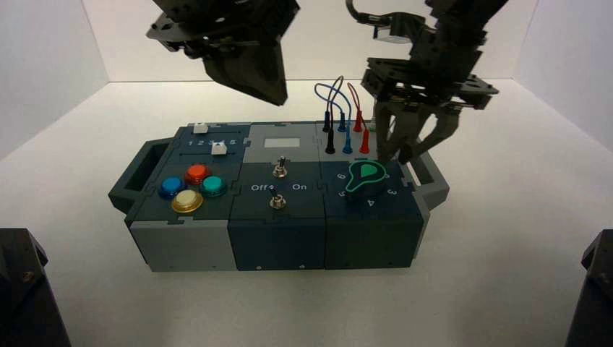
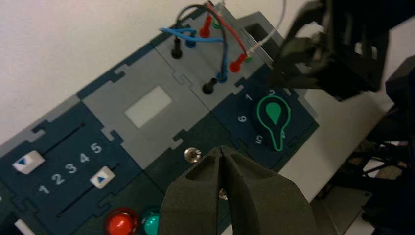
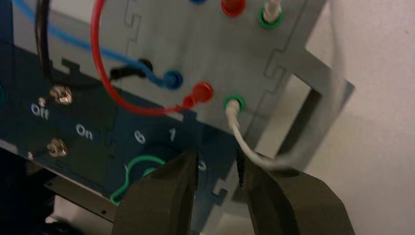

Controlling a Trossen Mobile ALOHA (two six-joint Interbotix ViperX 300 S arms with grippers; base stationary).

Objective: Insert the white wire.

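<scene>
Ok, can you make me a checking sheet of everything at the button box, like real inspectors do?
Surface: pale table, with the box on it.
Job's things: white wire arches at the box's right; its plugs look seated in green-ringed sockets.
Clutter: nothing seen.
Grippers: right tool, open, is by the white wire; left tool, shut, hangs above the box's middle.
Cables: red wire, blue wire and black wire are plugged in nearby.
Surroundings: pale walls.
</scene>
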